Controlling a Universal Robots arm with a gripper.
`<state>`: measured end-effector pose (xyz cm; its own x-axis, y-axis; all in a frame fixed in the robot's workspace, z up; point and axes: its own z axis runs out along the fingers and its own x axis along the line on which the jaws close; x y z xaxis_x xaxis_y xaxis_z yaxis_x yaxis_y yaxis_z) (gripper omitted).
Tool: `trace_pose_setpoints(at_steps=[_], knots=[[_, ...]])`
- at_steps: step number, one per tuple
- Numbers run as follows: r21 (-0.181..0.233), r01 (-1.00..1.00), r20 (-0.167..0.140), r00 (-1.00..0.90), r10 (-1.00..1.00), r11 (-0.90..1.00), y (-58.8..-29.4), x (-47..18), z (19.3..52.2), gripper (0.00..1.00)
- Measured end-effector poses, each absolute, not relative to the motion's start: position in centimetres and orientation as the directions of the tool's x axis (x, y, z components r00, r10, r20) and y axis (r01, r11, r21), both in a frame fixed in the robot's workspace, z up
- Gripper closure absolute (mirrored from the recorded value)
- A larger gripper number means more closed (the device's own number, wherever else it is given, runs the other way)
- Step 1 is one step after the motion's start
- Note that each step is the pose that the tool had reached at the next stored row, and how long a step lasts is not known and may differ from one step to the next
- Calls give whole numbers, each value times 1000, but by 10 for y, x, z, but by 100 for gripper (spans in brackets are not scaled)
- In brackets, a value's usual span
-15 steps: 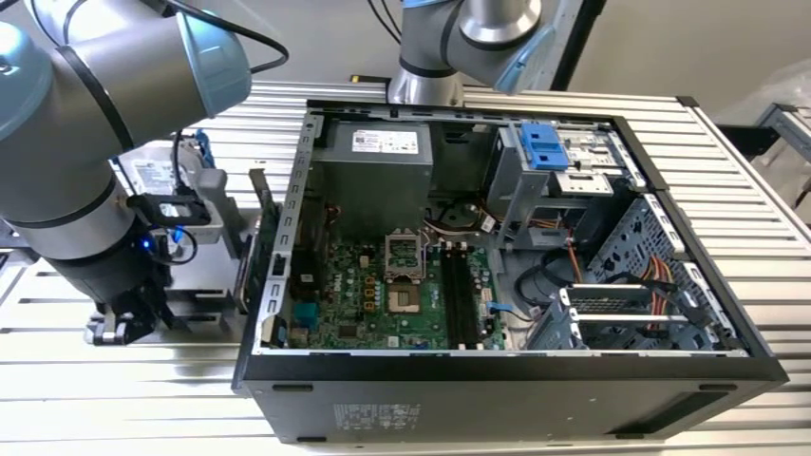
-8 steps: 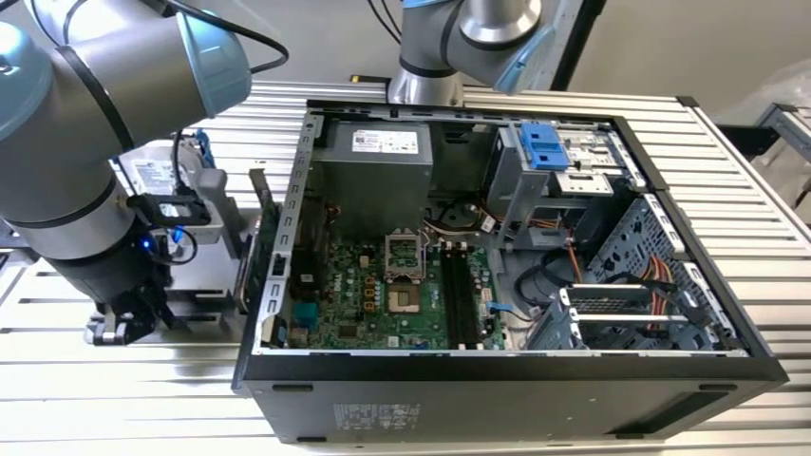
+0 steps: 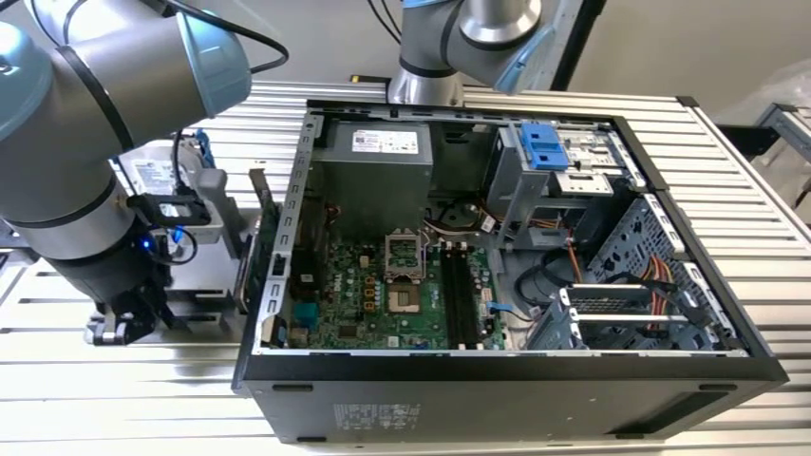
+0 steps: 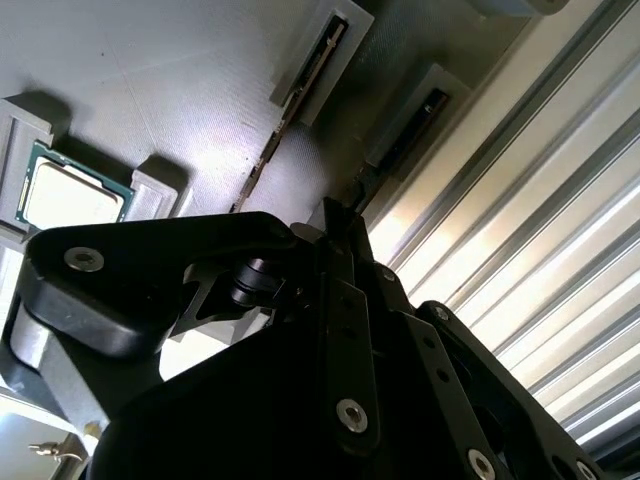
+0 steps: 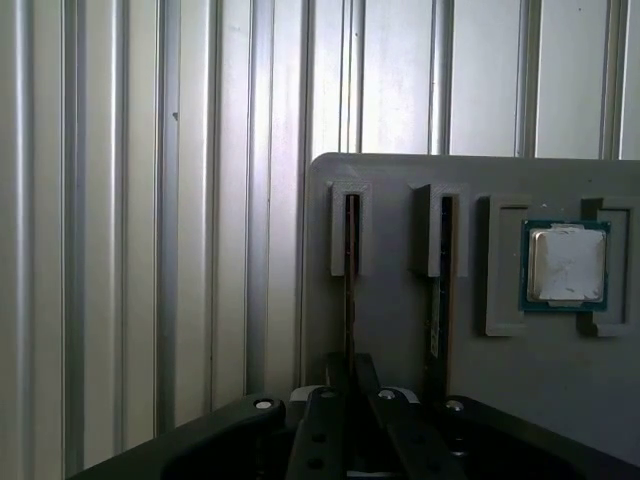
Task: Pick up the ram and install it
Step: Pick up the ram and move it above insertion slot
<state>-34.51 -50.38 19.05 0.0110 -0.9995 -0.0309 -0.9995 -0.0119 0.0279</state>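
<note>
First wrist view puts us right over the gray tray, where the ram stands on its long edge in a slotted holder. We judge it is stored that way so its upper edge is free to be pinched. Our gripper is lined up along that edge. Its fingers sit close together with the ram running between them, and to us they look clamped on it, though it is not yet out of its holder. A second stick stands just beside the fingers in its own holder, and a chip lies flat in a recess beyond that. The computer case lies open well apart from the fingers, its black memory slots facing up, presumably so a stick can go in from above. A white sticker inside the case carries print we cannot read, and the chip's lid shows no legible marks.
</note>
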Motion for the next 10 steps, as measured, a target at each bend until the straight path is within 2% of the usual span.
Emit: trace_pose_setpoints(at_steps=[10], knots=[[28,-1000,-31,11,-999,-12,-504,-345,195,100]])
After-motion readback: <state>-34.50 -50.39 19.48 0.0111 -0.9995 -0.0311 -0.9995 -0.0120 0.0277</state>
